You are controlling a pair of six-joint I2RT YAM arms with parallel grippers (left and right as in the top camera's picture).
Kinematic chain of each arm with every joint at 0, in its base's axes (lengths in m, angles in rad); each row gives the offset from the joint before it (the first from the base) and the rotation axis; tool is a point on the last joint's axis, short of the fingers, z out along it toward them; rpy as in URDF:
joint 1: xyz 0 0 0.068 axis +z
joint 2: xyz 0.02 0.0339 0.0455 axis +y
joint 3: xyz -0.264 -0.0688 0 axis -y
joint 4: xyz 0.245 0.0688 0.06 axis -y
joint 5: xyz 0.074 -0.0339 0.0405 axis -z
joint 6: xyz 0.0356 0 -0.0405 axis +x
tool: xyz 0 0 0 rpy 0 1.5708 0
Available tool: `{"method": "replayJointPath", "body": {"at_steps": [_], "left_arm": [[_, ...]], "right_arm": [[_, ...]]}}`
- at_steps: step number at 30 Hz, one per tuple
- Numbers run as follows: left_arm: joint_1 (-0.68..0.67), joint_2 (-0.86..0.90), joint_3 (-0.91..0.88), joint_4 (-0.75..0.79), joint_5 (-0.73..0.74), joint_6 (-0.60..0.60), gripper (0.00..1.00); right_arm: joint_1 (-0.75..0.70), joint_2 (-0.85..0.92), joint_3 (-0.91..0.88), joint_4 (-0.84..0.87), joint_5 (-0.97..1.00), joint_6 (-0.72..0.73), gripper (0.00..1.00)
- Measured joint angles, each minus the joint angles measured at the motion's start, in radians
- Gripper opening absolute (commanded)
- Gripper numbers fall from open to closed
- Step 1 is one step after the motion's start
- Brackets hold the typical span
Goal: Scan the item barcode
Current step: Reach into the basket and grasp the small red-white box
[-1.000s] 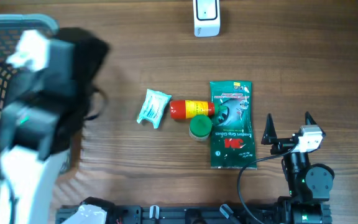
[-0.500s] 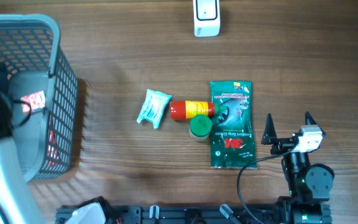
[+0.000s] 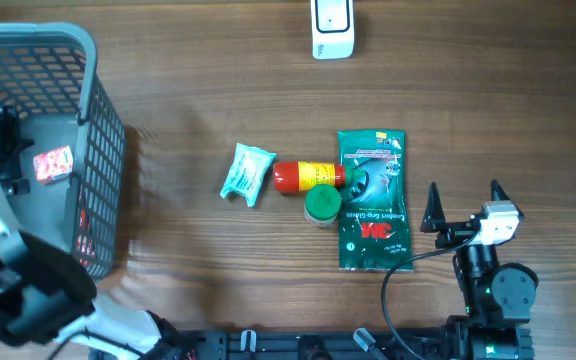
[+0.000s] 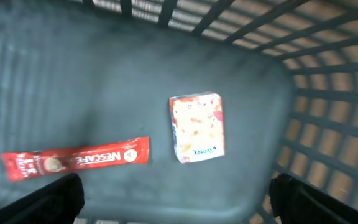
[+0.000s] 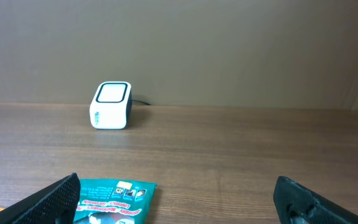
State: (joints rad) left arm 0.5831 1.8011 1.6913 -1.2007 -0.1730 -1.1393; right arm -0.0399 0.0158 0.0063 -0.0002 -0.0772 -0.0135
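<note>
**Left claw** (image 4: 178, 198): released, jaws spread wide, nothing between them. It hangs over the inside of the grey basket (image 4: 328, 93). Directly beneath it, flat on the basket floor, lies a small orange-and-white box (image 4: 196, 127). A red Nescafé sachet (image 4: 76, 158) lies flat beside the box, close to it but not touching.

**Right claw** (image 3: 464, 205): released, jaws wide, empty, well above the tabletop (image 3: 488, 90) at its near edge.

**Items near the right claw:**
- A green packet (image 3: 372, 200) lies flat just to the claw's left.
- Left of the packet, a red-and-yellow bottle (image 3: 308, 176) lies on its side, its end against the packet's edge.
- A round green-capped item (image 3: 322, 204) sits just nearer than the bottle, against the packet. What it is cannot be told.
- A pale blue pouch (image 3: 247, 173) lies at the bottle's far-left end.

**Scanner** (image 3: 332, 27): a white unit, well ahead and to the left of the right claw, at the far edge of the tabletop and apart from every item.
</note>
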Motion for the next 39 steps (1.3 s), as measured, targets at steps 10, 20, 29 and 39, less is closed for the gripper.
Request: {"method": "replayJointPath", "body": {"at_steps": [10,20,29,39], "left_arm": [[-0.002,0.215,0.0,0.096,0.093,-0.156,1.0],[-0.006,0.354,0.0,0.129,0.123,-0.191,1.0],[-0.006,0.372,0.002,0.116,0.124,-0.195,0.75],[-0.006,0.371,0.006,0.032,0.134,-0.198,0.59]], "right_arm": [[0.0,0.0,0.0,0.0,0.0,0.0,1.0],[0.0,0.0,0.0,0.0,0.0,0.0,1.0],[0.0,0.0,0.0,0.0,0.0,0.0,1.0],[0.0,0.0,0.0,0.0,0.0,0.0,1.0]]}}
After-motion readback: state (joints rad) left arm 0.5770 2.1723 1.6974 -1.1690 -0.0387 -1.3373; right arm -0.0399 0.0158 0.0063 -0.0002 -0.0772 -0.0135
